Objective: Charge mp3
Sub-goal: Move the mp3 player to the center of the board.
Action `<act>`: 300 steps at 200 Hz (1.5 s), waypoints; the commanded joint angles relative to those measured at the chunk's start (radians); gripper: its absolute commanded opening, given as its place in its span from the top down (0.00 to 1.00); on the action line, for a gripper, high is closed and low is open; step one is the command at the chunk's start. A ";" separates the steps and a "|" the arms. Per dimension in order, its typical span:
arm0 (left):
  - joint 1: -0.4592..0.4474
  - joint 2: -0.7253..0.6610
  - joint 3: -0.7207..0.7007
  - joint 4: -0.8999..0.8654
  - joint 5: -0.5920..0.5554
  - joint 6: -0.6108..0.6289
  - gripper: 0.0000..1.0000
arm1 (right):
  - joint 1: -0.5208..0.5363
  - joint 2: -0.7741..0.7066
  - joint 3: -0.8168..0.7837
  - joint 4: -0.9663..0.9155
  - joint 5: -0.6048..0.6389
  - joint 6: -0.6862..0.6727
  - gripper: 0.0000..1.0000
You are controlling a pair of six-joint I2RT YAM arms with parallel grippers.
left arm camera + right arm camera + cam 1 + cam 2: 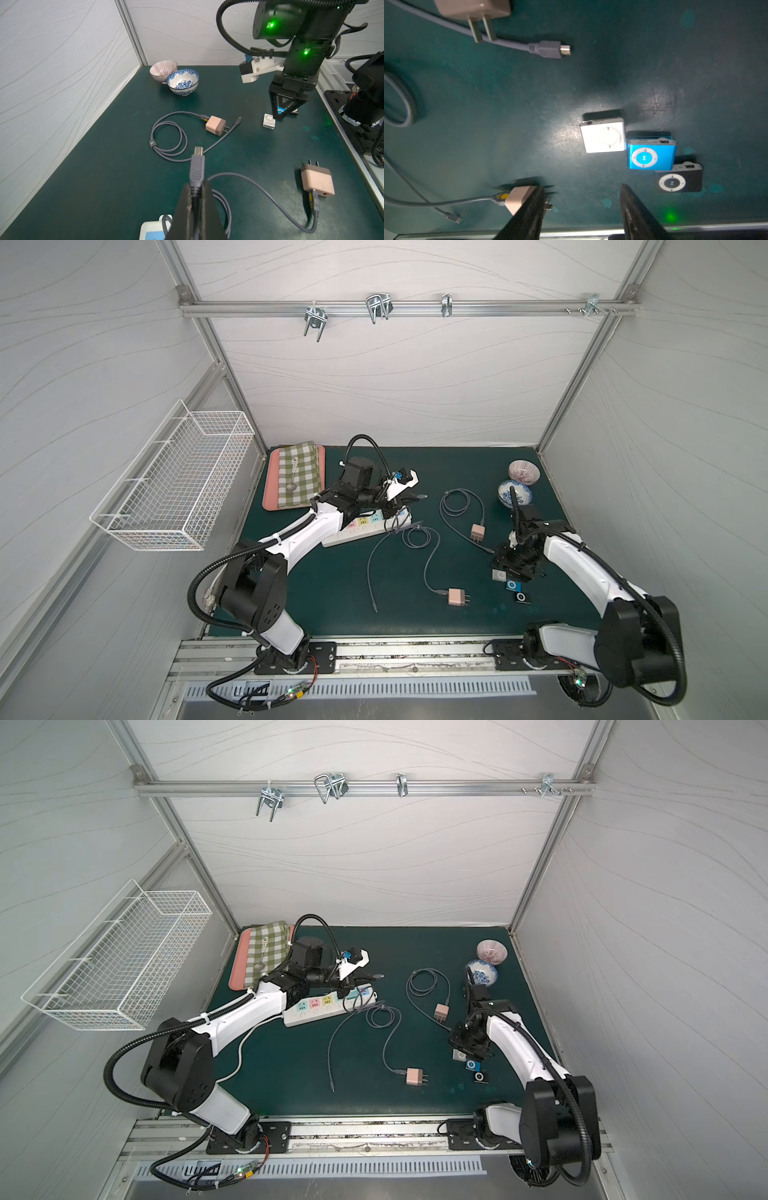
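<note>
Dark green bench point(332, 605), white panelled walls.
- Silver square mp3 player point(603, 137): lies flat.
- Blue square mp3 player point(651, 154): touches its corner.
- Black square mp3 player point(679, 178): just this side of the blue one.
- Right claw point(581, 199): close over the silver player, jaws spread, empty.
- Left claw point(196, 188): well apart from the silver player, pinching a grey cable plug point(197, 166).
- White power strip point(353, 533): partly hidden under the left arm.
- Pink cube charger point(519, 197): clear, in full view.
</note>
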 commanded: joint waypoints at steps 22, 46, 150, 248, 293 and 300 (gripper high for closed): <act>0.002 -0.035 -0.005 0.038 0.005 0.012 1.00 | -0.012 0.068 0.019 0.063 0.089 -0.005 0.39; 0.002 -0.036 -0.007 0.037 0.003 0.013 1.00 | -0.010 0.121 0.022 0.100 0.098 -0.027 0.37; 0.002 -0.026 -0.003 0.044 0.010 0.002 1.00 | 0.041 0.252 0.009 0.199 0.049 -0.033 0.30; 0.000 -0.049 -0.030 0.049 0.013 0.000 1.00 | 0.205 0.133 0.036 0.118 0.124 0.096 0.30; 0.001 -0.068 -0.039 0.038 0.007 0.010 1.00 | 0.211 -0.001 -0.033 0.010 0.113 0.081 0.30; 0.000 -0.070 -0.038 0.042 0.008 0.009 1.00 | 0.218 -0.009 -0.052 0.013 0.100 0.091 0.30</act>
